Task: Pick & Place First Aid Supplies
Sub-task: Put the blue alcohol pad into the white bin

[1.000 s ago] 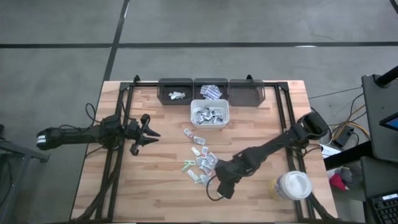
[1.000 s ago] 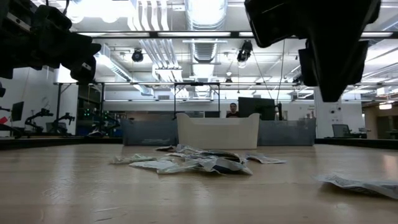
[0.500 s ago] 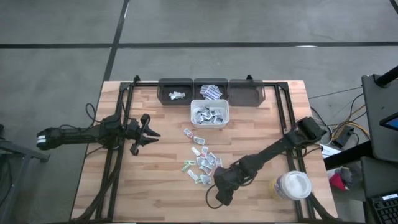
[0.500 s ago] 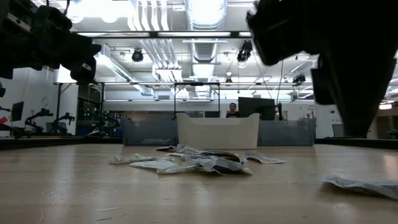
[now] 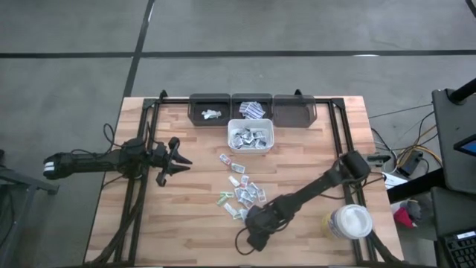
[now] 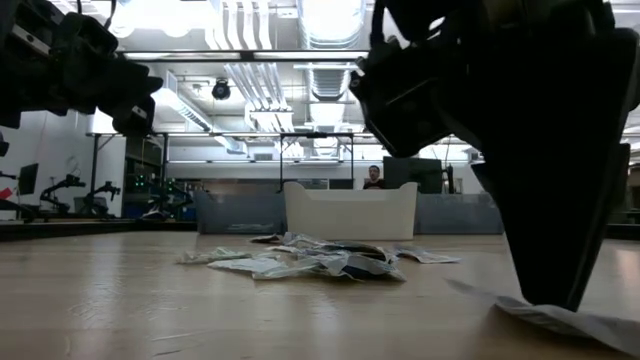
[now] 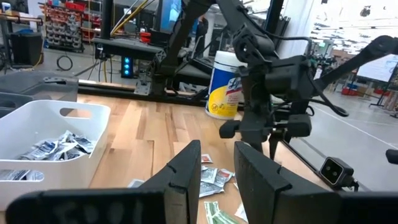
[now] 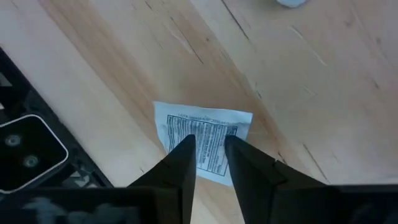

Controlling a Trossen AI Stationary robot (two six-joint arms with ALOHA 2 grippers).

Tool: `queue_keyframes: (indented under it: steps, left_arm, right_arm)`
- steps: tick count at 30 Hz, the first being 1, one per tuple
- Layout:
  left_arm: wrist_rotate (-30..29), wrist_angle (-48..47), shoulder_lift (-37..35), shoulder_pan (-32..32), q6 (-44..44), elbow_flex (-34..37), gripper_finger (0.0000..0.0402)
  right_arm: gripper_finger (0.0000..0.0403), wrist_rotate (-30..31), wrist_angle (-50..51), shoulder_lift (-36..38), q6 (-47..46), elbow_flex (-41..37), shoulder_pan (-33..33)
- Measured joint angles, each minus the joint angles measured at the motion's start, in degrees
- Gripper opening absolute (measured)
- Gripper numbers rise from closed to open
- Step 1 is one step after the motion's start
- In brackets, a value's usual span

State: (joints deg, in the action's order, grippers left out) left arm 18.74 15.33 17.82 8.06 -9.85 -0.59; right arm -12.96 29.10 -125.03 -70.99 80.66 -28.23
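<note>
1. Right wrist view puts the right gripper (image 8: 208, 155) straight over a lone sachet (image 8: 202, 140) lying flat on the counter (image 8: 298, 93); its two fingers stand a narrow gap apart with their tips at the sachet's face, and nothing is pinched yet as far as I can tell.
2. That sachet lies near the counter's front edge, apart from the main scatter of sachets (image 5: 242, 192).
3. It looks thin, light and limp, a crinkly foil-paper packet. My guess is it will slide on the wood and bend rather than resist.
4. Best hold, I judge: press down and pinch across its middle or a raised edge, so that the flat packet buckles up between the fingers.
5. Beyond the scatter, a white bin (image 5: 251, 136) already holds more sachets, with dark bins (image 5: 252, 109) at the counter's far edge.
6. A lidded tub (image 5: 349, 222) stands near the right arm.
7. The left gripper (image 5: 177, 159) hovers over the counter's left part, fingers slightly parted and holding nothing.
</note>
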Motion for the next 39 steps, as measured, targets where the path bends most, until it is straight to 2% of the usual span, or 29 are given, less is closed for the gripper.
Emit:
queue_keyframes:
  steps: [5,13,20,25,31,39]
  left_arm:
    - [-0.02,-0.35,0.04,0.01,-0.04,-0.01,0.0094]
    - [-0.02,-0.98,0.13,0.01,-0.04,-0.01,0.0094]
    - [-0.01,-0.98,0.15,0.01,-0.02,0.01,0.0094]
    - [-0.01,-1.0,0.15,0.0,-0.03,0.01,0.0094]
    - [-0.02,-1.0,0.15,0.01,-0.02,-0.01,0.0094]
    - [-0.01,-1.0,0.17,0.0,-0.16,0.0,0.0094]
  right_arm:
    - [0.007,1.84,4.51,-1.73,-0.94,3.07,-0.02]
    - [0.0013,7.75,7.3,-0.95,-1.55,3.15,-0.07]
    - [0.0013,11.3,13.27,-0.41,-3.82,3.19,0.1]
    - [0.0013,15.36,21.73,0.95,-4.67,3.17,0.15]
    - [0.0013,16.47,31.4,3.17,-4.43,2.55,0.22]
    - [0.0021,16.41,31.36,4.32,0.22,2.43,0.31]
